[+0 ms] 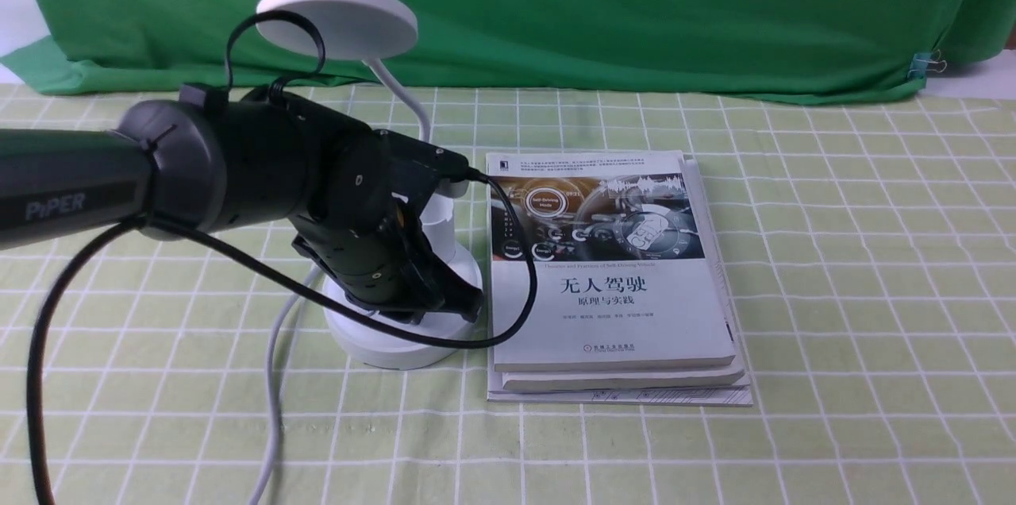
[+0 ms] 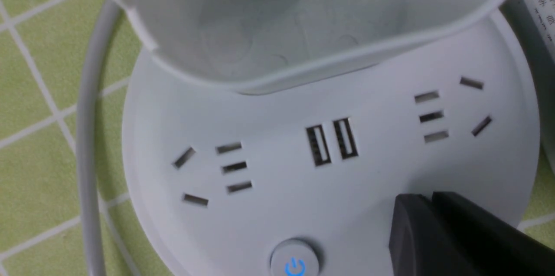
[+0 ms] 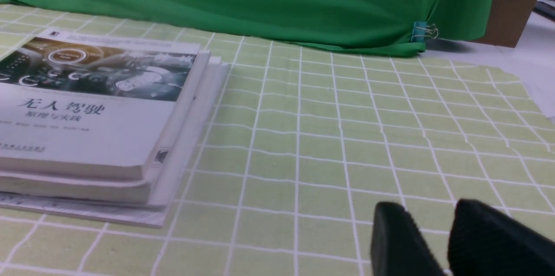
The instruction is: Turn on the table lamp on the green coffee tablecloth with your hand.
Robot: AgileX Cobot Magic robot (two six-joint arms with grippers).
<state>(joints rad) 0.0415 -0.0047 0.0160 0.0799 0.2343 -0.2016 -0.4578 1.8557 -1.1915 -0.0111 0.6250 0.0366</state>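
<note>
- Table lamp (image 1: 439, 227): white. It stands on the left half of the green coffee tablecloth (image 1: 833, 267), with its round base just left of the books. The disc head rises on a thin curved neck in front of the backdrop.
- Lamp base, left wrist view: two socket groups flank a pair of USB ports (image 2: 331, 141). A round button (image 2: 295, 263) with a blue power symbol sits at the near rim. The cup holder stands behind the ports.
- Left gripper (image 1: 456, 300): on the grey "PiPER" arm, lowered over the near right part of the base and hiding much of it from the front. Its fingers (image 2: 416, 232) are pressed together with nothing between them. They sit beside the blue-marked button, toward the book side. Whether they touch the base cannot be told.
- Black cable (image 1: 520, 283): loops from the wrist across the left edge of the top book.
- White cord (image 1: 274, 378): runs from the base's left side toward the near edge.
- Stack of books (image 1: 611, 275): three volumes lying flat, almost touching the base.
- Right gripper (image 3: 433, 228): raised over bare cloth, well right of the books. The fingers are narrowly parted and hold nothing.
- Dark green backdrop (image 1: 635, 5): hangs along the far edge, with a blue binder clip (image 1: 922, 65) at its right end.
</note>
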